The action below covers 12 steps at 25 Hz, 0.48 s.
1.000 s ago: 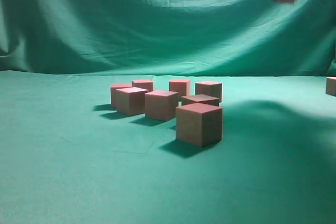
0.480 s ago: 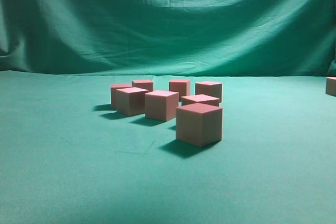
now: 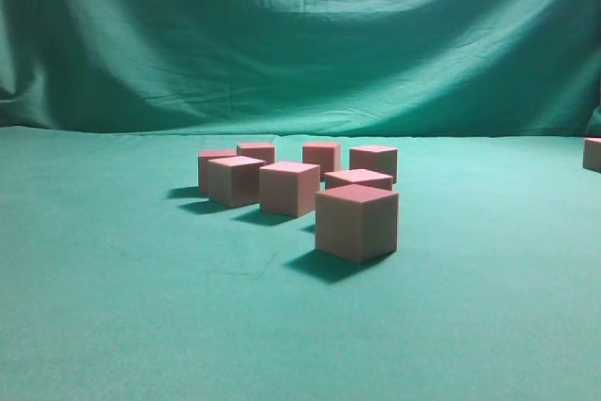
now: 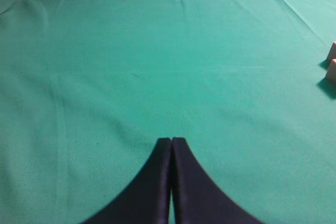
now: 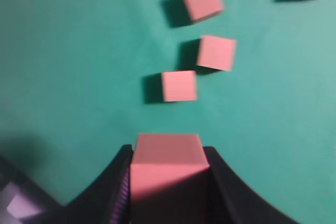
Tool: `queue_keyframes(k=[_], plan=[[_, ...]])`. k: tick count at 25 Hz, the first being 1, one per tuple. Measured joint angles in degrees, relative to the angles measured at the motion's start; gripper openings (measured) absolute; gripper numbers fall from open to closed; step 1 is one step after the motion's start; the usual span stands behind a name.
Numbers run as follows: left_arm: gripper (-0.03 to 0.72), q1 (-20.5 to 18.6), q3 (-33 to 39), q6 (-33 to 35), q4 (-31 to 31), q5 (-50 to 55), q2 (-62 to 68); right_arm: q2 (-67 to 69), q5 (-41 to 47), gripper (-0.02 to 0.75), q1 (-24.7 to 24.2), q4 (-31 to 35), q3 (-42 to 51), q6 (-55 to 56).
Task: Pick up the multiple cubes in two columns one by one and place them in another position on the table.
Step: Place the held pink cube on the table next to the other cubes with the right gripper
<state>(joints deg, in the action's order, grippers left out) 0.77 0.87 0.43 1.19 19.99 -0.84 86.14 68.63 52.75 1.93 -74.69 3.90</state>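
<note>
Eight matte, sharp-edged salmon-pink cubes [image 3: 356,222] sit clustered on the table [image 3: 122,326], its green cloth faintly wrinkled; a ninth cube [image 3: 592,154] shows at the far right edge; the right hand [image 5: 168,182] pinches another cube [image 5: 167,169] between smooth dark fingers [image 5: 223,192], high above the cloth; the left hand [image 4: 171,141] hangs over bare fabric, tapered tips pressed together.

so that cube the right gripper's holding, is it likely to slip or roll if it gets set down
Probably neither. The cube has flat faces and sharp edges, so it should sit still on the table. Its matte sides sit squarely between the right gripper jaws, so slipping seems unlikely.
</note>
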Motion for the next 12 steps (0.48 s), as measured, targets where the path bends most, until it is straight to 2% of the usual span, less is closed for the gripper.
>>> queue_keyframes(k=[3,7,12], plan=[[0.000,0.0,0.0,0.0,0.0,0.0,0.0,2.1,-3.2,0.262,4.2,0.0,0.1,-1.5],[0.000,0.0,0.0,0.0,0.0,0.0,0.0,5.7,-5.1,0.262,8.3,0.0,0.1,-10.4],[0.000,0.0,0.0,0.0,0.0,0.0,0.0,9.9,-6.2,0.262,10.0,0.0,0.1,-23.9]])
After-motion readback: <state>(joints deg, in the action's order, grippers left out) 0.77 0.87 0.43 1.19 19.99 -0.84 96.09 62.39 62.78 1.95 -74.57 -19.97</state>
